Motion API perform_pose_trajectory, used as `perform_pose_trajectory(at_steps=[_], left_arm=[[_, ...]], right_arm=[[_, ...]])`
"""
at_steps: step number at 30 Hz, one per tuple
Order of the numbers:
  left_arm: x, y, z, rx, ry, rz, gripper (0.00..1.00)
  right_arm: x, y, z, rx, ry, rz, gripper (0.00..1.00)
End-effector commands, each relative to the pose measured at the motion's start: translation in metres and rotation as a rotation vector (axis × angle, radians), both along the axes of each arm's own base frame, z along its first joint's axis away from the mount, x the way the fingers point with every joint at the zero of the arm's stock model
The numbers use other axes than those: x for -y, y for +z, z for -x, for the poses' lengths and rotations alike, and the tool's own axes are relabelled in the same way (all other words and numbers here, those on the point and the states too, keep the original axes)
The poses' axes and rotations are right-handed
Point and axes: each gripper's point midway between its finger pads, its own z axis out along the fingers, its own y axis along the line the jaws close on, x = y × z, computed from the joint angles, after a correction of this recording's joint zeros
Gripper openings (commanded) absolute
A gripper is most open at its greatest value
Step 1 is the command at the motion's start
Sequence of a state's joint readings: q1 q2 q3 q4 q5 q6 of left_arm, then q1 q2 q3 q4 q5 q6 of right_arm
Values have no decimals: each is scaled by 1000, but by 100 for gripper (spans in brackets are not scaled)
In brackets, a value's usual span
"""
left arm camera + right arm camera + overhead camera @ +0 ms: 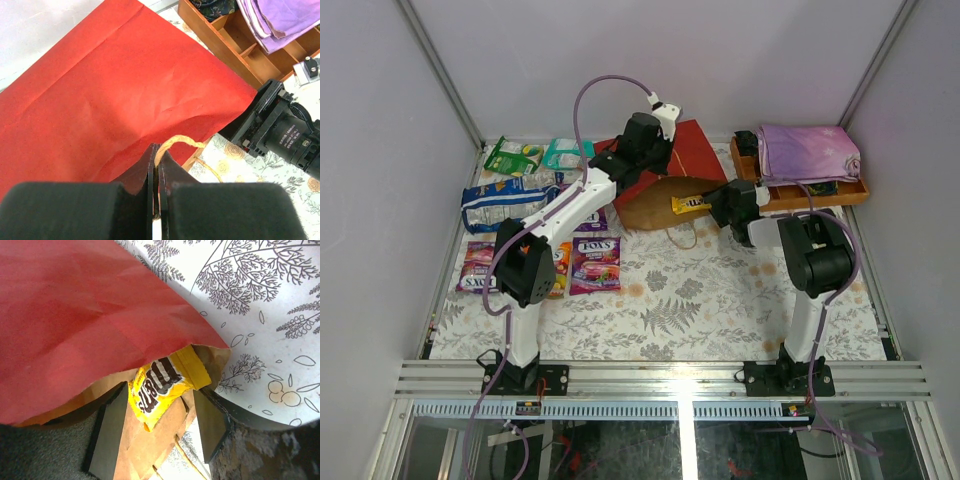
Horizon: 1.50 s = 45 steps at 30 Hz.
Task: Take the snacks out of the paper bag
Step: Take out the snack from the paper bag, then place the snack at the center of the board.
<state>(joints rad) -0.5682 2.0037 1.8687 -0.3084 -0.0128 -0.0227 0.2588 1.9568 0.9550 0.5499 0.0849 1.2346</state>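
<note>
Lying just left of the wooden tray (820,192), the paper bag (695,150) is partly hidden by the left arm (580,195), whose jaws pinch its string handle (180,141); right jaws stand spread either side of the yellow bar (162,385) at its mouth.

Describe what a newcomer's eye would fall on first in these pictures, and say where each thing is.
A big red paper bag lies at the far middle of the table, with a yellow packet poking from its brown mouth, between the jaws of the open right tool. The left tool pinches the bag's string handle. Left of the bag, bright packets lie spread out.
</note>
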Motion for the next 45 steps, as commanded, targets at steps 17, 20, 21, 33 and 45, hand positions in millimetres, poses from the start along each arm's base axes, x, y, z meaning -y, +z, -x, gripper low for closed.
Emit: perform_pose_trajectory(at_steps=[17,20,21,33,45], left_arm=[[-19,27,-1,54,28,0,0],[-19,27,-2,56,28,0,0],[-19,26,-2,54,29,0,0],[-19,22,-5,48,34,4,0],[-18,17,-10,42,36,5,0]], right_arm=[[11,-16,-22,6,-38,-29,16],[12,-11,-22,19,-36,-23,11],[13,-7,-21,26,-36,-21,11],[14,62,29,151,48,-5,3],[-42,103,143,273,420,58,3]])
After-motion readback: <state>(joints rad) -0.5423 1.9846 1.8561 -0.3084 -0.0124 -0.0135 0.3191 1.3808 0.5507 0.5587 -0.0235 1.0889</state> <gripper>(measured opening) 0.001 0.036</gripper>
